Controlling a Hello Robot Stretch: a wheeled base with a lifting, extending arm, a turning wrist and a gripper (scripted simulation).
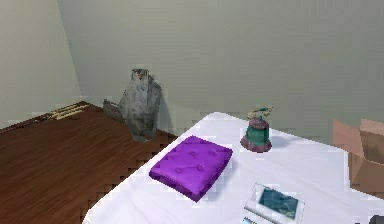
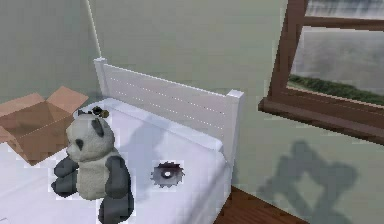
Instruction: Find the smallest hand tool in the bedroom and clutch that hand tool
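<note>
A small grey toothed disc (image 2: pixel 167 174), like a circular saw blade, lies flat on the white bed (image 2: pixel 200 165) just right of a panda plush toy (image 2: pixel 93 162). No other thing on the bed has the shape of a hand tool.
The white bed (image 1: pixel 320 165) carries a purple cushion (image 1: pixel 193 164), a small teal and maroon figure (image 1: pixel 258 130), a flat device (image 1: pixel 273 203) and an open cardboard box (image 1: pixel 365 152). The cardboard box (image 2: pixel 40 118) sits by the white headboard (image 2: pixel 170 100). A grey sculpture (image 1: pixel 139 102) stands on wood floor. A window (image 2: pixel 335 60) is in the wall.
</note>
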